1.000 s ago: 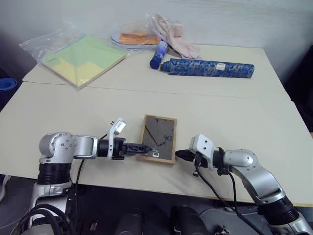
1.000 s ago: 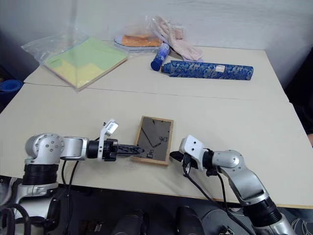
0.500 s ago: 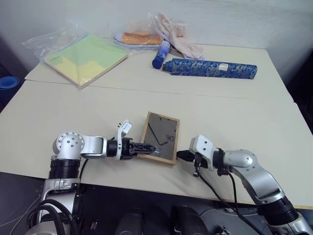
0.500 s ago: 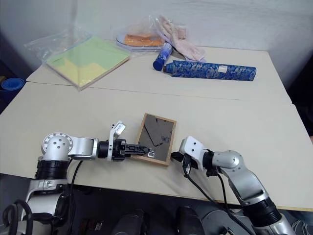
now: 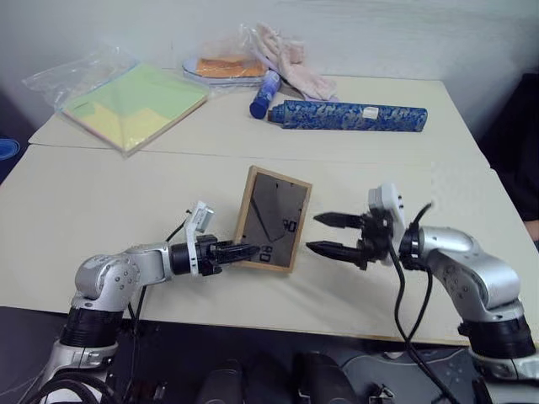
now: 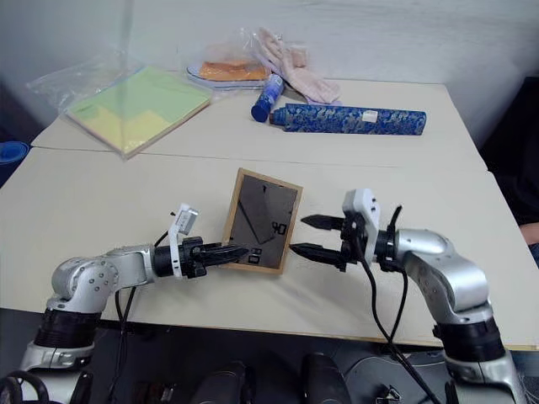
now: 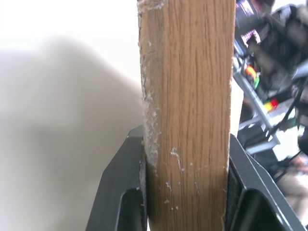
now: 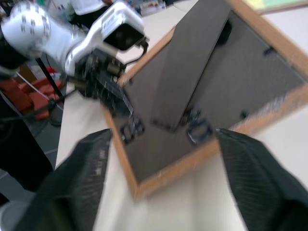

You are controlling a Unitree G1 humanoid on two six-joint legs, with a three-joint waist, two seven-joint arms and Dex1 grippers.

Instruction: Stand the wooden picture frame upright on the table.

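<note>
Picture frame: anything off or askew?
Yes. The wooden picture frame is tilted, back panel toward the camera, not standing; its fold-out stand is swung out from the back. The left tool pinches its edge, and the right tool is open beside it.

Cream table [image 5: 126, 194] carrying green-yellow paper pack [image 5: 135, 97], blue patterned tube [image 5: 347, 115], blue bottle [image 5: 261, 82], pink cloth [image 5: 290, 61], orange-topped plate [image 5: 221, 66]; wooden picture frame [image 5: 271, 219] held up off the table by the left gripper.

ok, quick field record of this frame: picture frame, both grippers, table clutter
frame: wooden picture frame, tilted up off the table, dark back panel facing the camera
left gripper: left gripper shut on the frame's lower left edge
right gripper: right gripper open, beside the frame's right side, apart from it
far clutter: blue patterned tube, green-yellow paper pack
</note>
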